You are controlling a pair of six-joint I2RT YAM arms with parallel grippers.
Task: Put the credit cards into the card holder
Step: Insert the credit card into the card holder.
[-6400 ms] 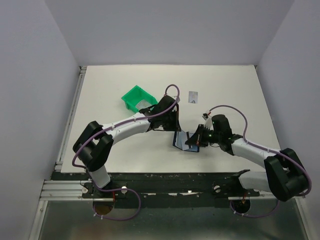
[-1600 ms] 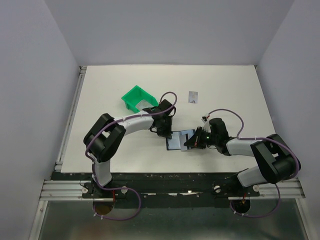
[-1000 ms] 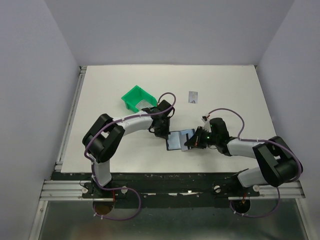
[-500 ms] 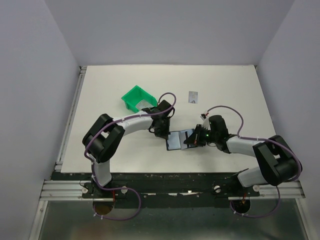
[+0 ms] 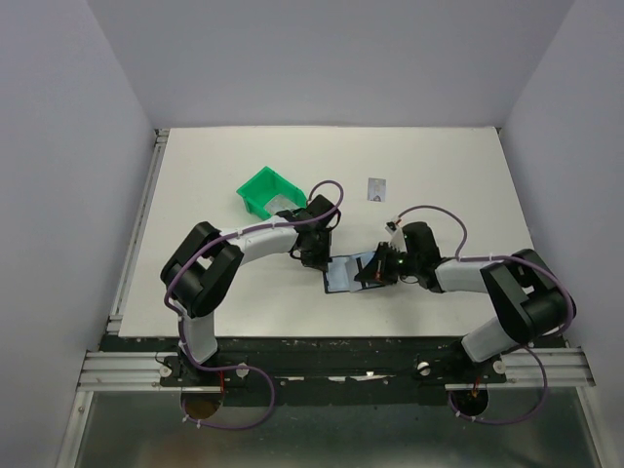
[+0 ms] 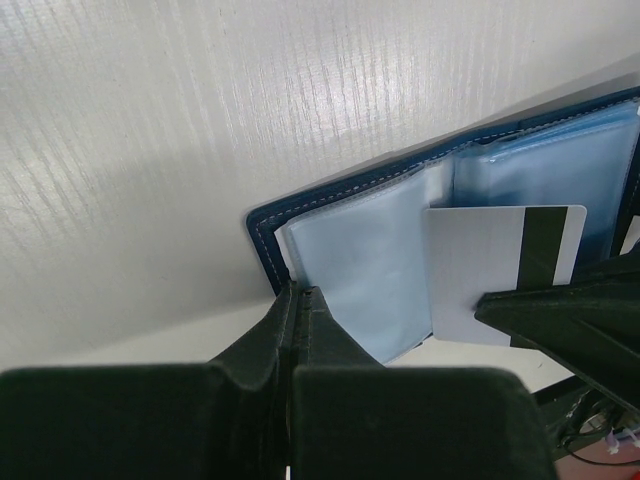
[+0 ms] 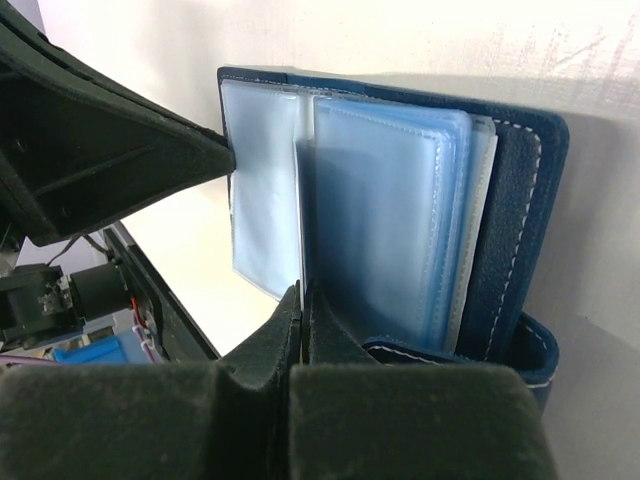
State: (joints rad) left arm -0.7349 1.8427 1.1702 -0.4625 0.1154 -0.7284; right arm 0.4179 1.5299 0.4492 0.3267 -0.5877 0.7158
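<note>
one card at the open card holder, the other not yet touched

the card holder (image 6: 365,265) lies spread open on the surface (image 5: 458,175) between the two arms, its clear sleeves fanned out. the left tool (image 6: 297,295) is closed on the holder's near edge, pinning it. the right tool (image 7: 301,295) is clamped on the striped card (image 6: 480,270), which sits over the sleeves, most of it showing; i cannot tell whether its edge has entered a pocket. by my reckoning neither card is stowed, so the task looks under halfway. i count two cards: the striped one in the grip and a second card (image 5: 376,189) lying flat farther back, well apart from the holder. there is one holder, one green bin (image 5: 263,190) and two tools.
</note>
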